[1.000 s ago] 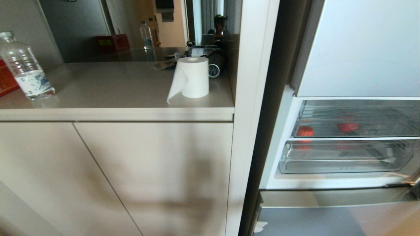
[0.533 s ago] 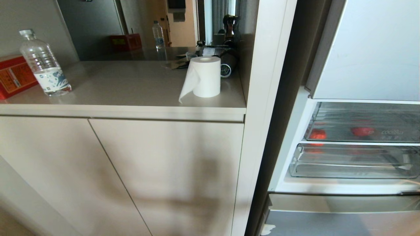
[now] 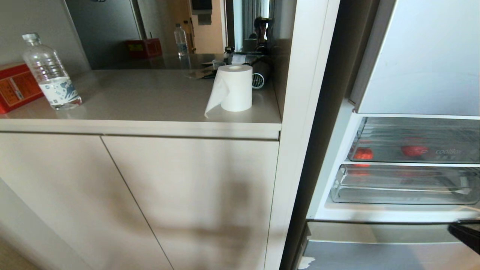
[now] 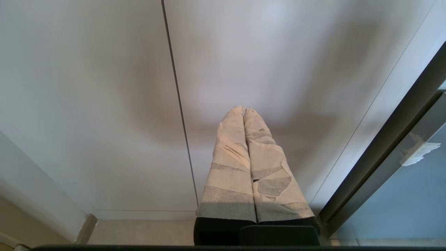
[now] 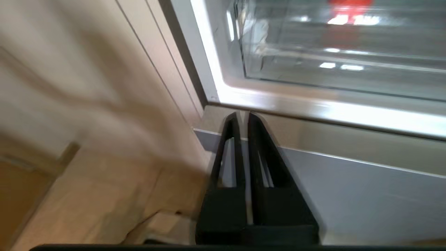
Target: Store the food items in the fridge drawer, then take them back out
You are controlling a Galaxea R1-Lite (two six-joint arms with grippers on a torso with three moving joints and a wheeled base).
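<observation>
the right gripper (image 5: 244, 116) points at the bottom corner of the open fridge, just below its white inner frame. its two black fingers (image 5: 231, 139) stand almost together with only a thin slit between them, and they grasp nothing. in the head view only a dark tip of this gripper (image 3: 465, 232) shows at the right edge, in front of the silver-blue lower panel (image 3: 375, 255).

the left gripper (image 4: 244, 111) hangs in front of a pale cabinet door (image 4: 87, 104), its tape-wrapped fingers (image 4: 230, 157) pressed flat together and empty.

above the right gripper, inside the fridge, two clear bins sit one over the other. the upper bin (image 3: 442, 127) has faint writing on its front that seems to read "coolbox". behind that front show two round red food items (image 3: 363, 153) (image 3: 412, 150), well apart from each other. whether they rest in this bin or behind it cannot be told. the fridge drawer (image 3: 397, 185) lies just beneath, pushed in, with a scrap of white tape (image 3: 463, 191) near its left front corner. only red reflections show in it.

left of the fridge, a beige counter (image 3: 150, 101) carries a roll of white paper (image 3: 234, 88), a clear plastic bottle (image 3: 50, 73) with a blue and white label too small to read, and a red box (image 3: 15, 88) with printing that cannot be read.
</observation>
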